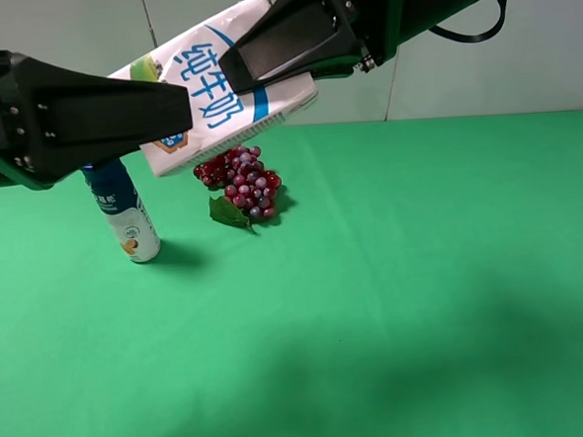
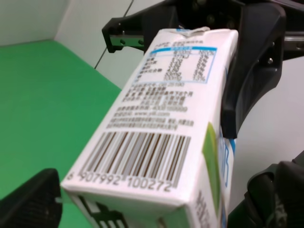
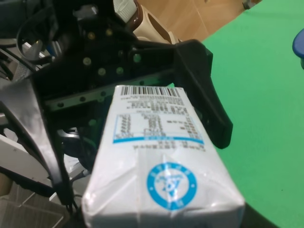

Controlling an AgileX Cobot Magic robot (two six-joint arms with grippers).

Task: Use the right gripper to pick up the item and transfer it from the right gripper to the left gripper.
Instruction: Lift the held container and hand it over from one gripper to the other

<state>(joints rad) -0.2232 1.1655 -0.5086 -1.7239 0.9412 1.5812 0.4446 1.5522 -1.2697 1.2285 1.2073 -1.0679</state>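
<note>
The white milk carton (image 1: 205,95) with blue characters is held tilted in the air above the table's back left. My right gripper (image 1: 238,78) reaches in from the upper right and is shut on the carton's upper part; one of its fingers (image 2: 247,71) presses the carton's side. My left gripper (image 1: 181,111) comes in from the left. Its fingers (image 2: 35,202) straddle the carton's barcode end (image 2: 137,161) with gaps showing, so it is open around it. In the right wrist view the carton (image 3: 156,156) fills the foreground, with the left gripper's fingers (image 3: 206,95) on either side.
A blue-capped white bottle (image 1: 128,214) stands on the green table (image 1: 423,270) at the left, below the left gripper. A bunch of red grapes (image 1: 242,182) with a leaf lies under the carton. A white wall rises behind the table.
</note>
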